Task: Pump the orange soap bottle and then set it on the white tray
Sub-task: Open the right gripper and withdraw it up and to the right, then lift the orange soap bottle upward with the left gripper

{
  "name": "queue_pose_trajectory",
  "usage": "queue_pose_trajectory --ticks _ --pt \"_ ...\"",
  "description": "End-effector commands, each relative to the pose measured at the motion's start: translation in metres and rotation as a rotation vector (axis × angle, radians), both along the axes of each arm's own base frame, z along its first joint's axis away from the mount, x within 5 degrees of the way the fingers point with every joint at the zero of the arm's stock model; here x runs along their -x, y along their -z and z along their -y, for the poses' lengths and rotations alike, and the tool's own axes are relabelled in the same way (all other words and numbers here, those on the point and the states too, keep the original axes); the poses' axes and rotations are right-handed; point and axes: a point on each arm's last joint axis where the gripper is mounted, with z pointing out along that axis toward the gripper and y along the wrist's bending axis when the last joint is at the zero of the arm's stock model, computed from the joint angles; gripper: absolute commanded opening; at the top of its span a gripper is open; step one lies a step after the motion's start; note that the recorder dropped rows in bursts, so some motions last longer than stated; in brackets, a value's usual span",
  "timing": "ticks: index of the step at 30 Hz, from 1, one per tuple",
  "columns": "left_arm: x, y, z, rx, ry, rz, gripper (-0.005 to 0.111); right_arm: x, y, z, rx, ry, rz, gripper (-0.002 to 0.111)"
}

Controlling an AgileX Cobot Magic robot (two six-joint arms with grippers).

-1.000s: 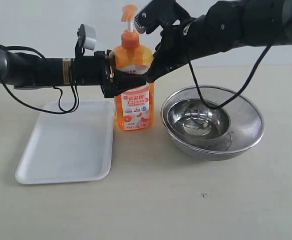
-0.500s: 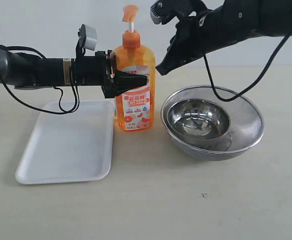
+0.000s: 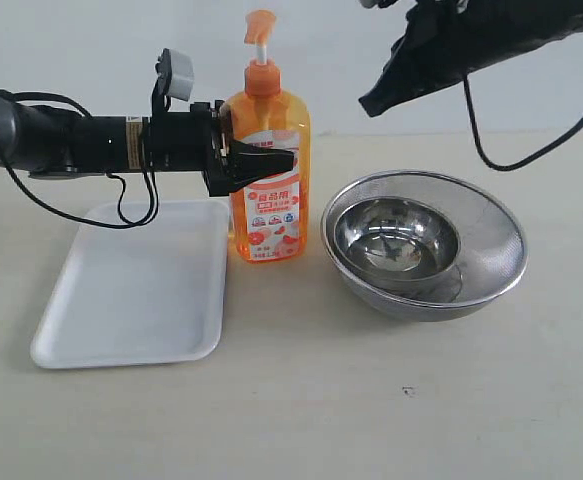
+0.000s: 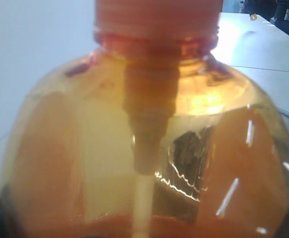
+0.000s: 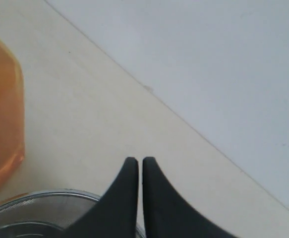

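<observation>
- Pale bench (image 3: 371, 420) before a plain light wall; little on it.
- Orange soap bottle (image 3: 268, 200): upright on the bench, between the white tray (image 3: 131, 300) and the nested steel bowls (image 3: 491, 250). Just beside the tray's right edge, not on it. Pump head (image 3: 260, 25) raised on its stem.
- Left tool (image 3: 256, 160): clamped across the bottle's upper body from the side. In the left wrist view the bottle's shoulder fills the frame.
- Right tool (image 5: 140, 161): fingers pressed almost together, holding nothing, high above the bowls and well apart from the pump.
- Step in hand, as judged: moving the bottle onto the tray with the left tool.
- Handling notes: lift until the base clears the raised rim, and keep the bottle vertical since it is tall and held high. Travel sideways toward the tray's middle, set the base flat, and loosen only once it is seated.
- Caution: a slack cable (image 3: 136, 210) hangs over the tray and could drag.
</observation>
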Motion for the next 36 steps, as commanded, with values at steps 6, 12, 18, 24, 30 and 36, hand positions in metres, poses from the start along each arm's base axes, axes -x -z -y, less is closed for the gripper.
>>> queue_pose_trajectory --ticks 6,12,18,24,30,36 --pt "0.001 -0.004 0.004 0.012 0.017 0.014 0.005 0.014 -0.037 0.029 0.006 0.055 0.036 0.0" --pt "0.001 -0.005 0.005 0.014 0.019 0.014 0.005 0.033 -0.048 0.043 0.027 0.093 0.082 0.0" --pt "0.001 -0.005 0.005 0.014 0.019 0.014 0.005 0.067 -0.055 0.067 0.019 0.212 0.144 0.0" --pt "0.001 -0.005 0.005 0.015 0.02 0.014 0.005 0.118 -0.073 0.112 -0.052 0.427 0.257 0.0" --pt "0.002 -0.005 0.005 0.023 0.021 -0.008 0.005 0.175 -0.074 0.127 -0.139 0.48 0.322 0.0" --pt "0.002 -0.005 0.005 0.023 0.021 -0.008 0.005 0.207 -0.069 0.14 -0.16 0.544 0.371 0.0"
